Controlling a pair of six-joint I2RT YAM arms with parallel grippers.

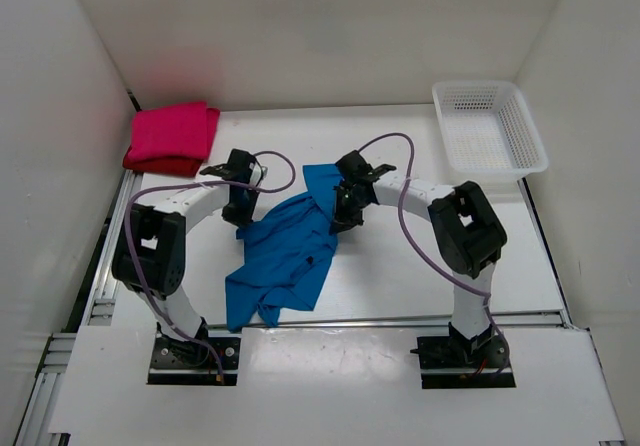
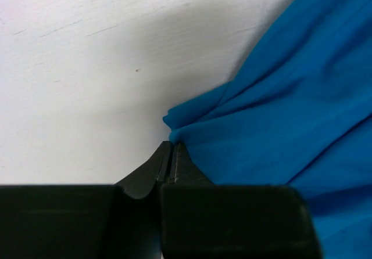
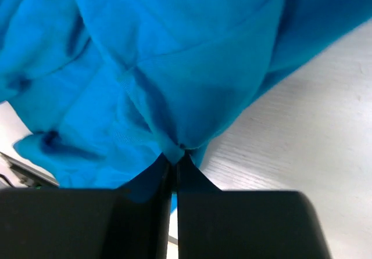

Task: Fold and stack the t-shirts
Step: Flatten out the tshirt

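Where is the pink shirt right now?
In the top view, the pink shirt lies folded in the far left corner of the table, beyond the left gripper and across from the white basket.

From above, the dark red t-shirt (image 1: pixel 158 163) shows only as a thin edge under the folded pink t-shirt (image 1: pixel 172 131). The blue t-shirt (image 1: pixel 285 254) is too crumpled to tell sleeves from neck. Both wrist views cut it off at their edges, and the bit pinched in the left gripper (image 2: pixel 172 148) and right gripper (image 3: pixel 175 157) is buried between closed fingers, which are too small to make out from above
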